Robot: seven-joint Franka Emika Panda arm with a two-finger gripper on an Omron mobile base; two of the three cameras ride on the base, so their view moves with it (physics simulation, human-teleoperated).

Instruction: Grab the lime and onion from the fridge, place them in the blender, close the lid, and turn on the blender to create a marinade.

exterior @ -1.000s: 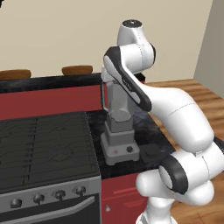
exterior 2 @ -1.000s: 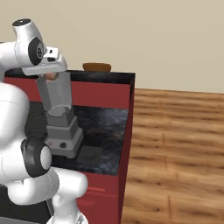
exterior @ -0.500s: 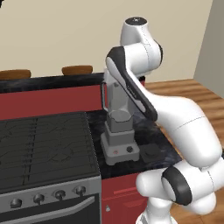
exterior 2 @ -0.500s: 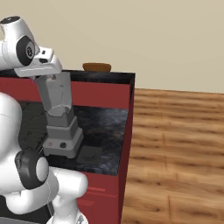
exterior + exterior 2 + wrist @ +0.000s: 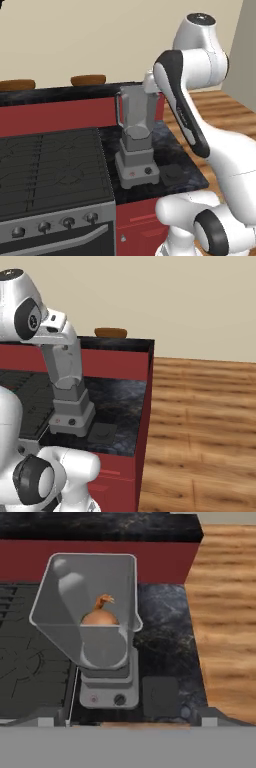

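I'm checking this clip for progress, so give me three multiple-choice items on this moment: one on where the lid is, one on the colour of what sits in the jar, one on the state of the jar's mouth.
1. Where is the lid?
A. on the blender jar
B. flat on the counter beside the blender base
C. on the stove

2. What colour is the thing inside the blender jar?
A. orange-brown
B. dark green
C. white

3. What is the state of the jar's mouth?
A. capped
B. covered by the gripper
C. open, uncovered

Answers:
1. B: the dark squarish cap lies on the black counter next to the base, also seen in the left base view.
2. A: the hand view shows the onion, orange-brown, down in the jar.
3. C: the hand view looks straight into the jar past its bare rim.
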